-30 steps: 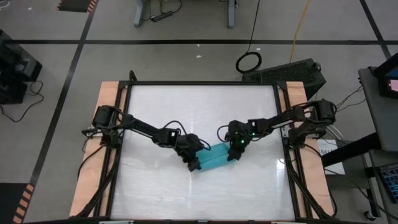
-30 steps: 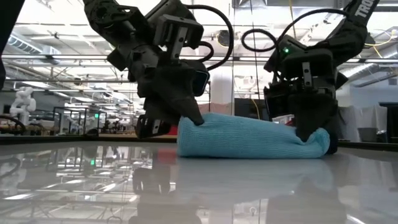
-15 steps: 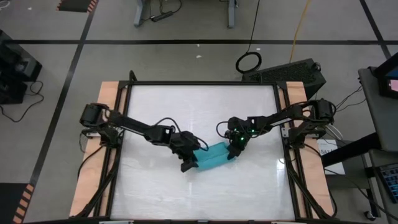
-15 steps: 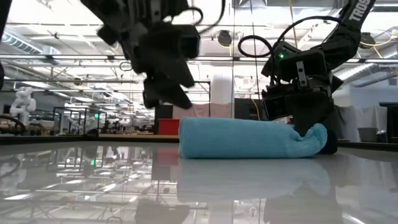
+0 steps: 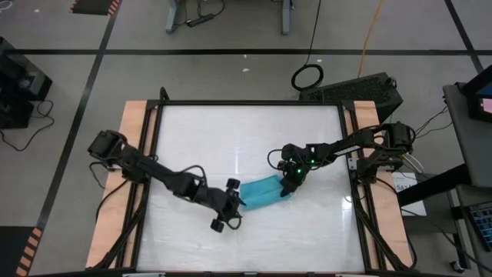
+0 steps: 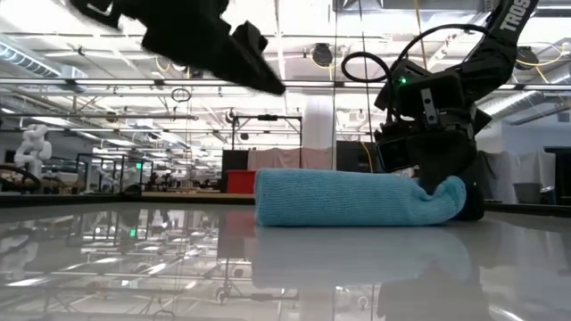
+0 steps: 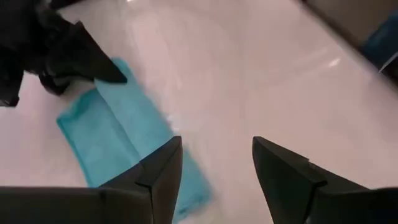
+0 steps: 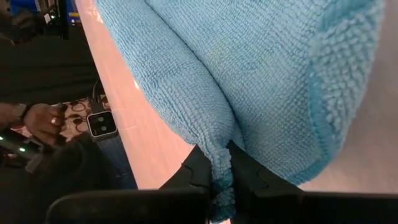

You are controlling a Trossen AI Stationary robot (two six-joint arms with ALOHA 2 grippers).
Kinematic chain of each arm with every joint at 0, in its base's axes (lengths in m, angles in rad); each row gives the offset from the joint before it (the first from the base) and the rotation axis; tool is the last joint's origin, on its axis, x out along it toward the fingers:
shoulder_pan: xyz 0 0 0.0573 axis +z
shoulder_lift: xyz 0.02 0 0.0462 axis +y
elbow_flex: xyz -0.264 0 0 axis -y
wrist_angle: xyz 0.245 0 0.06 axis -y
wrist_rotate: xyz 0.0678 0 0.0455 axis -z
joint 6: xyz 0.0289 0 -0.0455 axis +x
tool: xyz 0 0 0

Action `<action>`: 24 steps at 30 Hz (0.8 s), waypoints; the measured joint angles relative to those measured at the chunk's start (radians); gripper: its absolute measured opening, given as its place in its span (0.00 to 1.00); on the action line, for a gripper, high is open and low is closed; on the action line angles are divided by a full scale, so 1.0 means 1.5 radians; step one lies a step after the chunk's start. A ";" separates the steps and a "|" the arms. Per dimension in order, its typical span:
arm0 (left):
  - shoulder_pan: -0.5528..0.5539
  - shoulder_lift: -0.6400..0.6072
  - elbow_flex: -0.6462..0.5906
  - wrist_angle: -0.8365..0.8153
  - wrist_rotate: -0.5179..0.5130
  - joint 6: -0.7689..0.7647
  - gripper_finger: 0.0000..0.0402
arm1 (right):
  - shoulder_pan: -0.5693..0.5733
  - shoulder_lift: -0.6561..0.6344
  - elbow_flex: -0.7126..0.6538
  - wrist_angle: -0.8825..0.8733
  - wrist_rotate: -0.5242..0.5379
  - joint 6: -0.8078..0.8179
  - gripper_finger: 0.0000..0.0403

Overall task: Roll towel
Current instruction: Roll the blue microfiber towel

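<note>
One towel (image 5: pixel 263 192) lies near the middle of the white tabletop (image 5: pixel 246 138), and by the look of it most of the rolling is done: from table height it shows as a plump turquoise roll lying on its side, tidy along its length and somewhat squashed at the end where the right arm has it. From above it reads as a short, thick bundle, slightly slanted, with a flat strip of unrolled cloth along one side. What seems to be left is rolling up that strip, letting go of the pinched end and perhaps squaring the roll. The right hand (image 5: pixel 290 183) is at the roll's end nearer the right arm, low on the tabletop, and its wrist camera shows the two fingers (image 8: pixel 199 171) clenched tight on a thin fold of the cloth, with the bulk of the roll bulging just beyond them. The left hand (image 5: pixel 227 215) is off the towel, just beside the roll's other end and raised above the surface; its fingers (image 7: pixel 163 171) stand well apart with nothing between them, so it has released and holds nothing.
</note>
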 joint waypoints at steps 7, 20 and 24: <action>-0.003 0.051 -0.001 0.005 -0.010 0.015 0.50 | -0.005 0.000 0.000 0.002 -0.001 0.004 0.03; 0.028 0.118 -0.001 -0.025 -0.021 0.015 0.50 | -0.005 0.000 0.000 0.017 0.002 0.007 0.03; 0.044 0.134 -0.001 -0.028 -0.016 -0.003 0.50 | -0.006 0.000 0.000 0.020 0.004 0.012 0.03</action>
